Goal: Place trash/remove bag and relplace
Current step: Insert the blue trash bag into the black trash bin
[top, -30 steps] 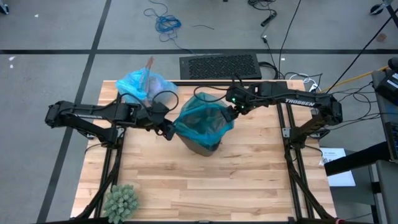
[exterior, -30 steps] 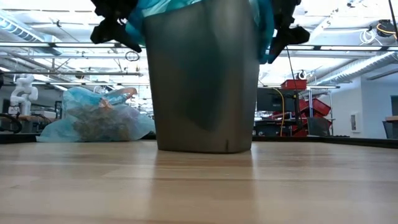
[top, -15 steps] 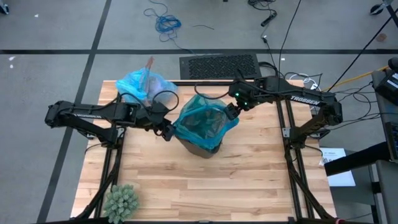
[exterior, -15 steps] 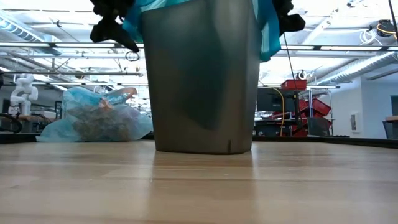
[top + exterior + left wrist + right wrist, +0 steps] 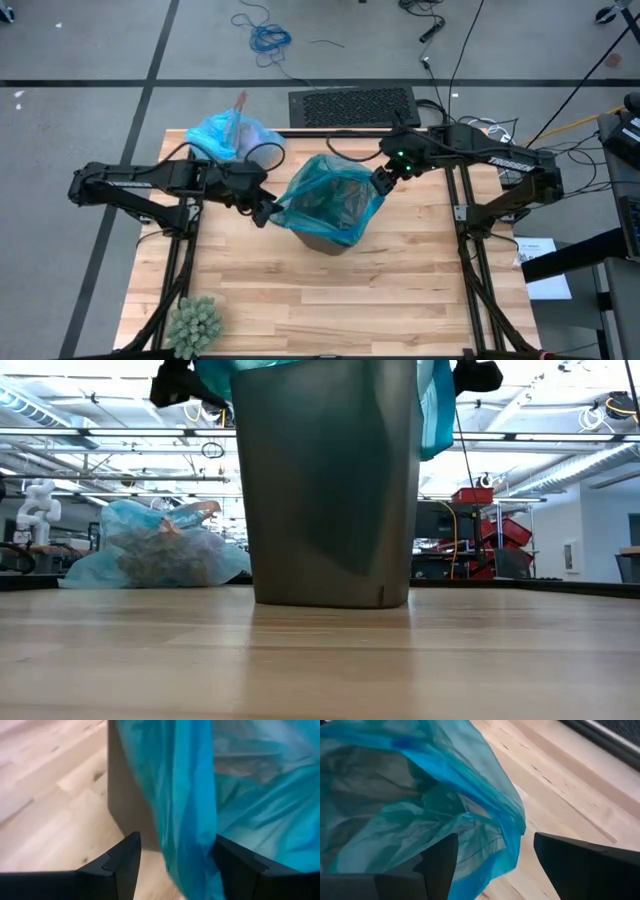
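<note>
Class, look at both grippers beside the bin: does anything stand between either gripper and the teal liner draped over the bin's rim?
Nothing visible does. The left gripper and right gripper are open at opposite sides of the grey bin, and the teal liner hangs directly before their fingers in both wrist views.

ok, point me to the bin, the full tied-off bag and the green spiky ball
bin (image 5: 320, 490), low view, grey front wall.
full bag (image 5: 228, 135), high view, top of its light blue bulge.
green spiky ball (image 5: 194, 325), high view, its middle.

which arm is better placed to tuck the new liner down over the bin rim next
Slightly the left. The left gripper, open, has the teal liner hanging between its fingers beside the bin wall. The right gripper, also open, sits at the opposite rim.
</note>
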Tool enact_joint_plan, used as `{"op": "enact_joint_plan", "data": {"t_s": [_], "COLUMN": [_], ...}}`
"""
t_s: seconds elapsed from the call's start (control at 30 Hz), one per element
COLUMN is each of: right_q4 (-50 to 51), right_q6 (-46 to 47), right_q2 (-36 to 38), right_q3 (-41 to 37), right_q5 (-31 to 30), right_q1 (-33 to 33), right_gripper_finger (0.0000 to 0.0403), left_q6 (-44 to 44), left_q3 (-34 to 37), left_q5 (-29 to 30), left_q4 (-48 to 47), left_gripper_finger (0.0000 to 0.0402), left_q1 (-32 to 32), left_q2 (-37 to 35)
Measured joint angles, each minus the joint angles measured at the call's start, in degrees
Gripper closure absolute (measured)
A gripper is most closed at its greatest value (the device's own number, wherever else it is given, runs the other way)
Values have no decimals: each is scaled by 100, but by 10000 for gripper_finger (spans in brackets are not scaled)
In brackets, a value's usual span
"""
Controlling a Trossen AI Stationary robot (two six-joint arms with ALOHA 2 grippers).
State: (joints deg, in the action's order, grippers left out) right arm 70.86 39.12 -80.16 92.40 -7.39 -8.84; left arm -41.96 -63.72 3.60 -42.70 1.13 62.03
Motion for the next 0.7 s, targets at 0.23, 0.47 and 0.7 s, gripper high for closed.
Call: {"op": "enact_joint_plan", "data": {"t_s": [0.23,0.47,0.7], "right_q4": [-341,-1489,-2620], "right_q6": [-233,-1477,-3771], "right_q2": [131,102,-46], "right_q3": [0,0,0], "right_q5": [-6,148,176], "right_q1": [0,191,332], "right_gripper_finger": [149,149,149], "left_q6": [439,541,1735], "left_q3": [-186,-339,-1263], "left_q5": [23,-267,-352], "left_q4": [-78,6,527], "left_gripper_finger": [182,190,229], "left_q1": [1,2,147], "left_q2": [-14,-19,-39]}}
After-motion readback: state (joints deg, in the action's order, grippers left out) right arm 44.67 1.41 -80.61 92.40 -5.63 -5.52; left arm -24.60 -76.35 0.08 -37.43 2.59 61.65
